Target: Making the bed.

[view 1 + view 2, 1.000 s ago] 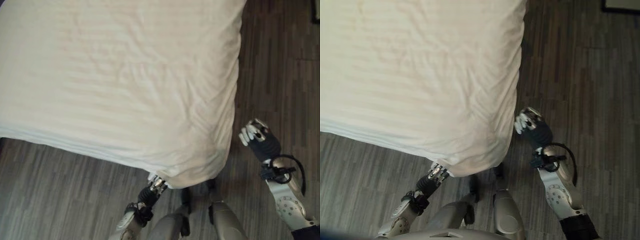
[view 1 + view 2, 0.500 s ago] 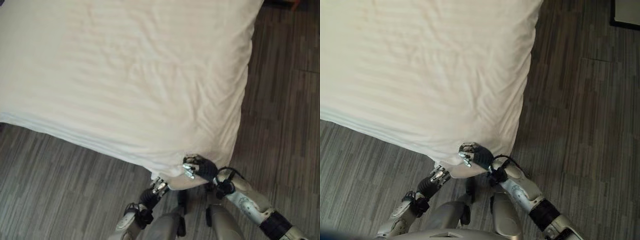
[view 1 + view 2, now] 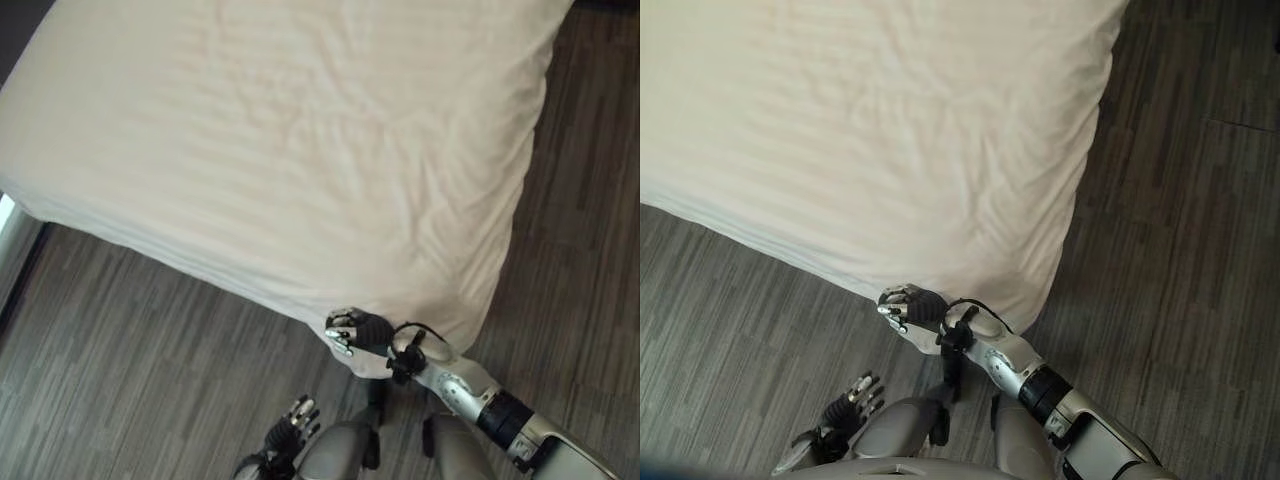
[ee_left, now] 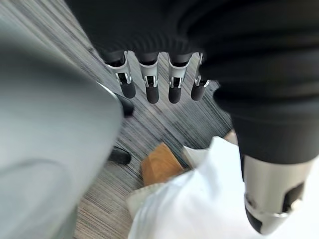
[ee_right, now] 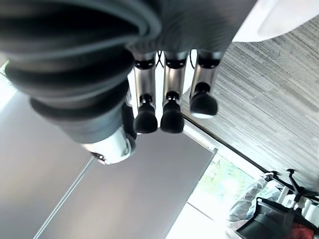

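Note:
A white bed cover lies smooth with faint creases over the bed, and its near corner hangs toward me. My right hand reaches across in front of that corner at the cover's lower hem. Its fingers are curled nearly shut in the right wrist view and hold nothing. My left hand is low, below the hem and apart from the cover, with fingers straight. Past them the left wrist view shows the cover's underside and a wooden bed leg.
Dark wood-plank floor runs along the bed's near side and its right side. A pale strip stands at the far left edge beside the bed.
My right hand swung in from the floor on the right to the cover's near corner. My left hand dropped from under the hem to lower down. The camera has shifted.

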Controlling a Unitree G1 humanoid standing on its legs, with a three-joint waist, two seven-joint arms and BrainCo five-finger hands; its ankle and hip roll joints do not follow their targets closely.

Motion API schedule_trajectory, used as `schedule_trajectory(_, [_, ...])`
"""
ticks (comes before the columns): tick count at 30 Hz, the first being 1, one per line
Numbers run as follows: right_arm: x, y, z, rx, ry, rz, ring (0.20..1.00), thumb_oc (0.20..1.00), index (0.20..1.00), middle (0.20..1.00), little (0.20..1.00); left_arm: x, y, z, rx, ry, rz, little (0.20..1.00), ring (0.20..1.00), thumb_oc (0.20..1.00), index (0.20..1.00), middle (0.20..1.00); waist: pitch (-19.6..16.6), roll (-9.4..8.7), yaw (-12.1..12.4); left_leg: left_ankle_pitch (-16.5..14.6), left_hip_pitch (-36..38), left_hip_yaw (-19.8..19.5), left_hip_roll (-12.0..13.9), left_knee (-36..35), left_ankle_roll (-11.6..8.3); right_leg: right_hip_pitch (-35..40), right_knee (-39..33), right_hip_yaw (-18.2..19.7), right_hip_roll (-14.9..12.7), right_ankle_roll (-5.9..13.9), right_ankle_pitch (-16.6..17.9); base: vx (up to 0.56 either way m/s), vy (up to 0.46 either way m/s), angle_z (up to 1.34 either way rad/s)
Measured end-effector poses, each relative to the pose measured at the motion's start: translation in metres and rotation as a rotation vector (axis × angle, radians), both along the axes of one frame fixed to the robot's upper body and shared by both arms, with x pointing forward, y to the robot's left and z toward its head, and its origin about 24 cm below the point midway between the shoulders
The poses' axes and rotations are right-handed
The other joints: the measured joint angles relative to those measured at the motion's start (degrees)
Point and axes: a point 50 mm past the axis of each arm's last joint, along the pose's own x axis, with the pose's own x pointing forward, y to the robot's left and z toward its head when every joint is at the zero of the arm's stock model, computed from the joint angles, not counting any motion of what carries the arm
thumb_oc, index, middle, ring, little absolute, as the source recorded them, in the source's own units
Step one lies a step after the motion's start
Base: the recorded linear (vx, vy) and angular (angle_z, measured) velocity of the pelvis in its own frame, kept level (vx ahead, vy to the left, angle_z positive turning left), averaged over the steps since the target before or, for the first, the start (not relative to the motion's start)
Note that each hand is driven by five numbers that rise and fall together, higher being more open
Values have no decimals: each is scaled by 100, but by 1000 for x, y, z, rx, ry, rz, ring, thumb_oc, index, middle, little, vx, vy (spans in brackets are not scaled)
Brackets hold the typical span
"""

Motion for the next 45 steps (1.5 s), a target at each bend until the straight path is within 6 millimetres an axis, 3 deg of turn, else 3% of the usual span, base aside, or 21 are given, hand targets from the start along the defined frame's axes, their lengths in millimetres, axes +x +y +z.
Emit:
schedule_trajectory(4, [-1,-1,-2,-3,5,-5,200,200,200,200,200,-5,-4,-9,26,64,-16,1000,1000,1000,1000,1000,5,-2,-43,6,-18,-40,-8,-5,-8,-14,-12,-47,-10,29,-29,12,-3,5])
schedule_trajectory(6, [-3,-3,-4,-6,15,-8,200,200,200,200,200,3,-5,-5,27,33,-20,1000,1000,1000,1000,1000,8,-1,-40,6,-147,-33,-10,-5,-8,-145,-4,-39,-10,27,-27,0,0,0])
schedule_trajectory(9, [-3,-19,-29,-53,98,-98,200,200,200,200,200,19,-9,5,19,-41,-36,1000,1000,1000,1000,1000,138,25,-33,8,-220,-51,-16,11,-9,-206,8,-51,-12,-13,4,-5,7,2])
schedule_trajectory(15, [14,-91,-71,-269,229,-442,200,200,200,200,200,37,-11,14,2,-109,-21,1000,1000,1000,1000,1000,325,107,-30,12,-319,-74,-22,-5,-2,-305,12,-71,-24,-18,16,0,0,0])
schedule_trajectory(17, [19,-130,-84,-348,314,-635,200,200,200,200,200,35,-9,11,-13,-89,7,1000,1000,1000,1000,1000,347,154,-24,14,-361,-124,-22,-5,0,-329,10,-111,-30,-15,11,10,11,8])
schedule_trajectory(21, [13,-161,-97,-474,397,-740,200,200,200,200,200,34,-9,10,-12,-80,4,1000,1000,1000,1000,1000,376,218,42,52,-412,-191,-33,-5,3,-362,10,-178,-48,-18,15,-10,17,9])
schedule_trajectory(25, [15,-205,-88,-550,403,-892,200,200,200,200,200,38,-4,16,-1,-111,-6,1000,1000,1000,1000,1000,407,308,201,105,-615,-179,-77,-5,18,-566,-2,-142,-88,7,42,-3,2,1])
schedule_trajectory(28, [14,-223,-82,-558,388,-948,200,200,200,200,200,39,-3,17,6,-116,-11,1000,1000,1000,1000,1000,417,314,237,125,-713,-153,-95,-7,16,-682,15,-100,-93,2,109,17,9,-5])
schedule_trajectory(31, [-13,-253,-92,-659,455,-1026,200,200,200,200,200,45,-5,22,-1,-151,-19,1000,1000,1000,1000,1000,420,308,223,124,-698,-154,-100,-8,16,-666,17,-99,-98,2,111,36,25,0])
schedule_trajectory(32, [-41,-281,-98,-735,521,-1086,200,200,200,200,200,49,-4,27,-1,-179,-26,1000,1000,1000,1000,1000,432,291,175,125,-633,-171,-103,-13,16,-598,18,-108,-102,2,112,60,41,6])
schedule_trajectory(35, [-88,-316,-104,-748,625,-1235,200,200,200,200,200,52,7,32,23,-200,-21,1000,1000,1000,1000,1000,478,137,-159,120,-328,-177,-100,-43,16,-306,17,-91,-98,33,87,49,43,-2])
schedule_trajectory(39, [-139,-333,-113,-649,735,-1428,200,200,200,200,200,57,23,36,42,-224,48,1000,1000,1000,1000,1000,423,-249,-570,107,-69,-118,-96,-47,14,-79,13,-22,-86,139,2,38,47,-8])
schedule_trajectory(41, [-166,-330,-122,-560,794,-1534,200,200,200,200,200,56,27,35,47,-213,64,1000,1000,1000,1000,1000,324,-432,-712,95,79,-70,-93,-48,11,54,1,18,-80,139,-8,24,68,-12])
schedule_trajectory(42, [-177,-327,-127,-533,819,-1563,341,341,341,341,341,56,28,34,49,-212,71,1000,1000,1000,1000,1000,269,-508,-723,81,136,-26,-90,-48,9,93,-8,61,-73,127,-19,-4,99,-20])
schedule_trajectory(43, [-187,-323,-130,-498,840,-1604,1000,1000,1000,1000,1000,56,29,34,53,-208,71,1000,1000,1000,1000,1000,211,-594,-771,64,227,16,-101,-47,3,154,-12,94,-65,118,-39,0,79,-23])
schedule_trajectory(45, [-183,-307,-137,-424,828,-1644,1000,1000,1000,1000,1000,45,38,26,83,-149,80,1000,1000,1000,1000,1000,-34,-757,-981,22,356,232,-83,-51,55,212,-16,162,-81,231,-102,-71,28,-59])
